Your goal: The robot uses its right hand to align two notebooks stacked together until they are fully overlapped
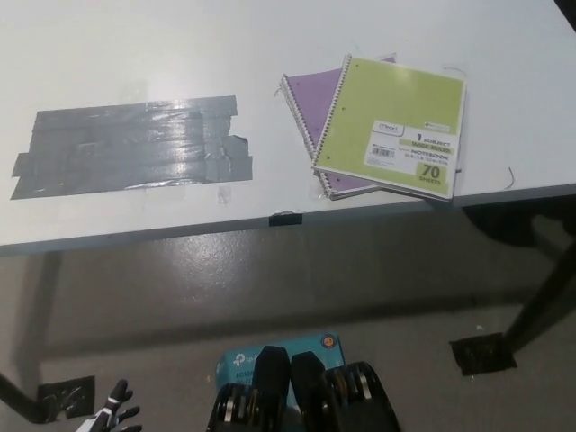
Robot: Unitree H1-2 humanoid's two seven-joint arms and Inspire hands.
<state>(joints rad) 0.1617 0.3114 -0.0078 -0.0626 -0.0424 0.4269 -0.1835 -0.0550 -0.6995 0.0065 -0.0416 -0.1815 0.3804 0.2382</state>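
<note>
Presently, step in hand: none begun, by the look of it; the two notebooks lie misaligned and no hand is near them, so the alignment is judged not yet started.
Green notebook [396, 126]: on top of the stack, at about 2 o'clock in the head view; lime cover, spiral binding along its left edge, white label with "70 sheets" at its lower right corner, turned slightly clockwise.
Purple notebook [309, 97]: underneath, touching the green one; its cover shows at the stack's 10 o'clock side, and a thin strip also shows along the lower edge; it is turned the other way.
Table [135, 54]: white; the stack sits near its front edge, toward the right end.
Left hand [112, 414]: white, low at 7 o'clock, well apart from the table; fingers spread, holding nothing.
Right hand: not in view, so its state cannot be told.
Next move, as judged: the right hand must come in from 4 o'clock, press on the green cover, and rotate and slide it toward 10 o'clock until edges and spirals coincide.
Tape patch [135, 146]: grey, on the table at 10 o'clock, well apart from the stack.
</note>
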